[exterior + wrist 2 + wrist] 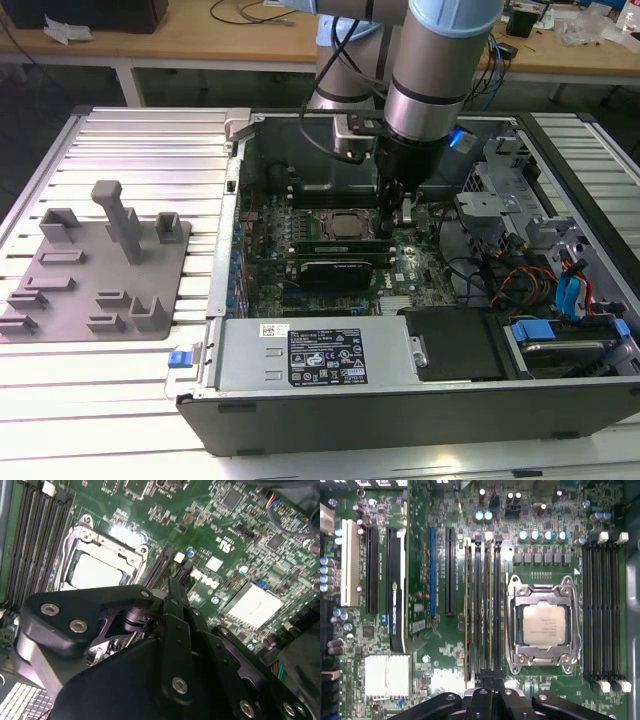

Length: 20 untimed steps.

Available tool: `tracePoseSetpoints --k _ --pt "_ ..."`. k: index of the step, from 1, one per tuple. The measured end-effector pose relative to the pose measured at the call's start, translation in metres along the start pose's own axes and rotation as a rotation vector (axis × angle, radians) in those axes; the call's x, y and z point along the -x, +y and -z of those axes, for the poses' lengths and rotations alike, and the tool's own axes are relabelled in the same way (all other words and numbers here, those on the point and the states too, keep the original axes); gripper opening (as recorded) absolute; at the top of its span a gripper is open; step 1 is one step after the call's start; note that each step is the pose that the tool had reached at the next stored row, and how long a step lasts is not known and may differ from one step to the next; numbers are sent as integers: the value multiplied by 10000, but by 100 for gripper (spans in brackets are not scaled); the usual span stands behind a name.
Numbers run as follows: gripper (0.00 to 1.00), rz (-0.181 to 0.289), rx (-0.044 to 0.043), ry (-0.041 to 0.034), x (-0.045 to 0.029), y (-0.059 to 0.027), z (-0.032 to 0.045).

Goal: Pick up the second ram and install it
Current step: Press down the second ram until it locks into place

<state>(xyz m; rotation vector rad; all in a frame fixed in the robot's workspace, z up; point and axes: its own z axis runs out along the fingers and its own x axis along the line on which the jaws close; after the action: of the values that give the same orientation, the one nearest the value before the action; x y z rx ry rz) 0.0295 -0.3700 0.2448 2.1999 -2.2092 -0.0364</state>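
- Second ram [490, 605] standing on edge in a black memory slot [479, 605] just beside the CPU socket [543, 625], between socket and another green stick [468, 615] in the first wrist view.
- Directly over one end of it, the gripper [490, 676], fingers pressed together with no gap showing; contact with the stick impossible to tell.
- In the exterior view, gripper [403, 212] lowered inside the open computer case [300, 400], near the socket.
- Farther off, black expansion card [395, 595] seated upright.
- Outside the case, towards the exterior view's left, a grey fixture tray [100, 260].
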Motion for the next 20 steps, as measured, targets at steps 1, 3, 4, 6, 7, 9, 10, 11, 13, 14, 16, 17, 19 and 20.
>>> tracePoseSetpoints --k 1,3,4,6,7,9,10,11,13,14,16,17,19,20 --pt "8 1 0 0 4 -14 -22" --pt "8 5 0 1 4 -19 -30" --pt "8 16 1 3 4 -19 -30" --pt "8 18 1 1 5 -20 -55" --pt "8 18 1 -4 5 -20 -56" --pt "8 18 0 -15 5 -21 -71" --pt "8 18 1 -11 4 -21 -70" --pt "8 19 1 -12 4 -21 -72" --pt "8 19 0 -16 5 -21 -86" --pt "8 19 0 -15 5 -21 -89" --pt "8 19 0 -15 5 -22 -105" --pt "8 19 1 -14 5 -22 -105" --pt "8 19 -1 -18 5 -22 -113" --pt "8 19 0 -15 5 -22 -113"
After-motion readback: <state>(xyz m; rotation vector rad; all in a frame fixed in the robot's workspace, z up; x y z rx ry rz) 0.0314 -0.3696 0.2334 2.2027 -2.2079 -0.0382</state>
